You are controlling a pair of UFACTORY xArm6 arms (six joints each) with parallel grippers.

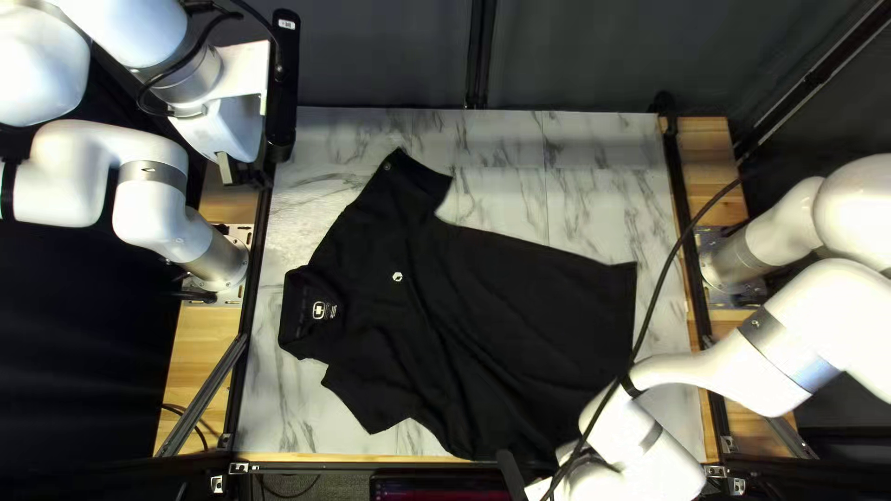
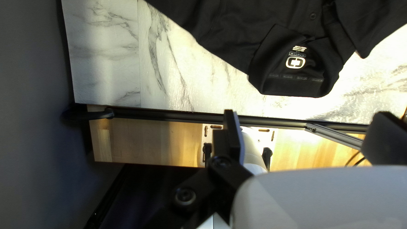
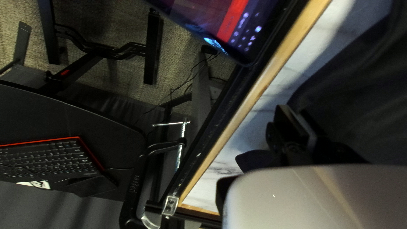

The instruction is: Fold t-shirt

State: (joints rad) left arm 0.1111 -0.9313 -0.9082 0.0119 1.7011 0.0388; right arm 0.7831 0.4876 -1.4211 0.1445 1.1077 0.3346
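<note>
The black t-shirt [image 1: 520, 325] lies spread on the marble table, its collar [image 1: 311, 315] toward the left arm and its hem toward the right arm. One sleeve [image 1: 408, 181] points at the far edge. My left gripper [image 1: 239, 171] hangs above the table's left edge, away from the cloth. In the left wrist view this gripper [image 2: 309, 135] has its fingers wide apart, with the shirt [image 2: 237, 29] ahead of it. My right gripper [image 1: 512, 475] is low at the near edge. In the right wrist view it [image 3: 303, 127] overlaps the shirt [image 3: 360, 89]; contact cannot be made out.
Marble tabletop [image 1: 594, 139] shows around the shirt. Black rails [image 1: 258, 278] border the table. Beyond the near edge are a screen [image 3: 237, 25], a keyboard [image 3: 46, 159] and a clamp [image 3: 181, 144]. A dark cable [image 1: 664, 269] crosses over the table's right part.
</note>
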